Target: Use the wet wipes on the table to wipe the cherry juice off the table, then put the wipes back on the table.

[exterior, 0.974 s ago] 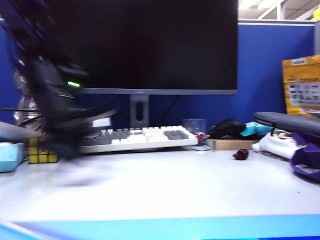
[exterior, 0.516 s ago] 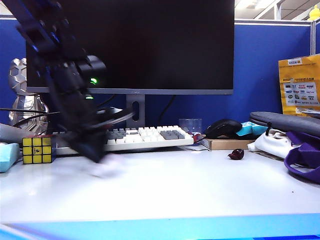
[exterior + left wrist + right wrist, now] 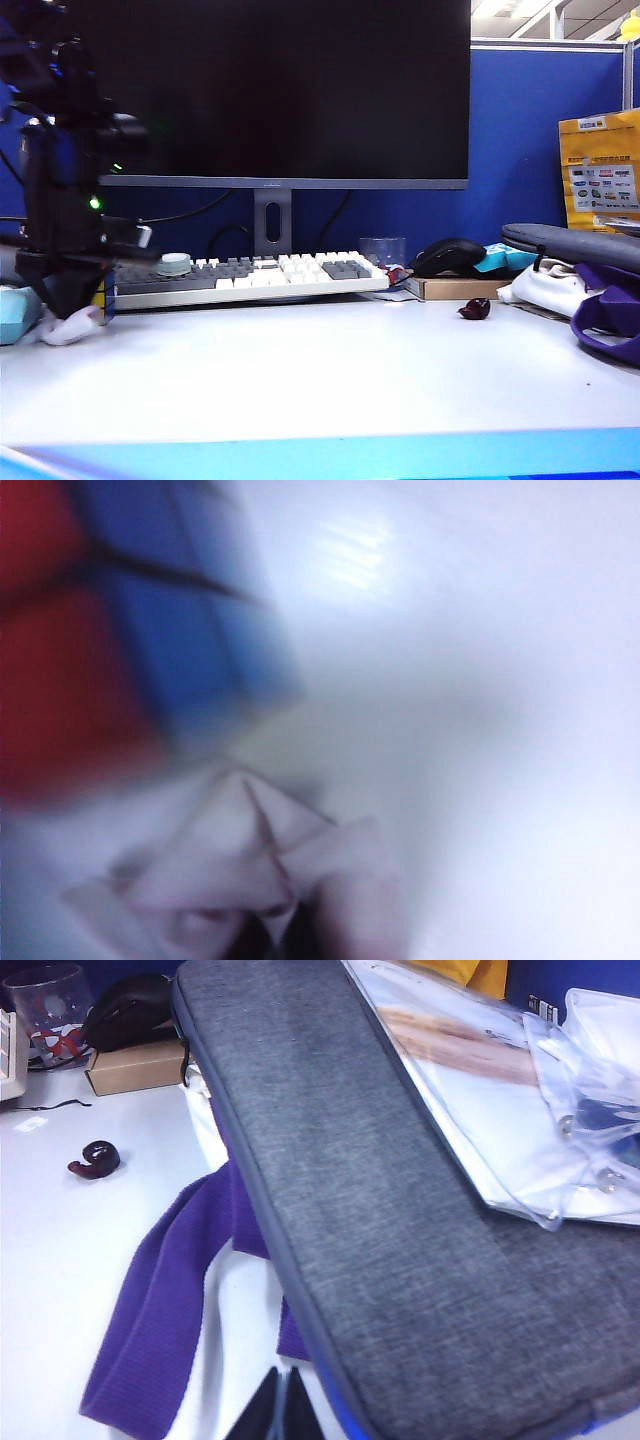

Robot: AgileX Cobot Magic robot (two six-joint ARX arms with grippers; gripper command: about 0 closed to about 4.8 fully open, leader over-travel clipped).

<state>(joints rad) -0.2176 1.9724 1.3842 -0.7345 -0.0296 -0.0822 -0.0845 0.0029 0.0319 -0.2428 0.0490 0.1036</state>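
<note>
Left gripper [image 3: 68, 318] has swung back to the counter's [image 3: 330, 380] far left

It is clenched on the soft, light wet wipes [image 3: 240, 880], best pinched mid-bundle; right gripper [image 3: 283, 1410] closed, empty

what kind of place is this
Most likely an office cubicle desk: a large dark monitor stands over a keyboard and mouse on a white table, backed by a blue partition wall.
</note>
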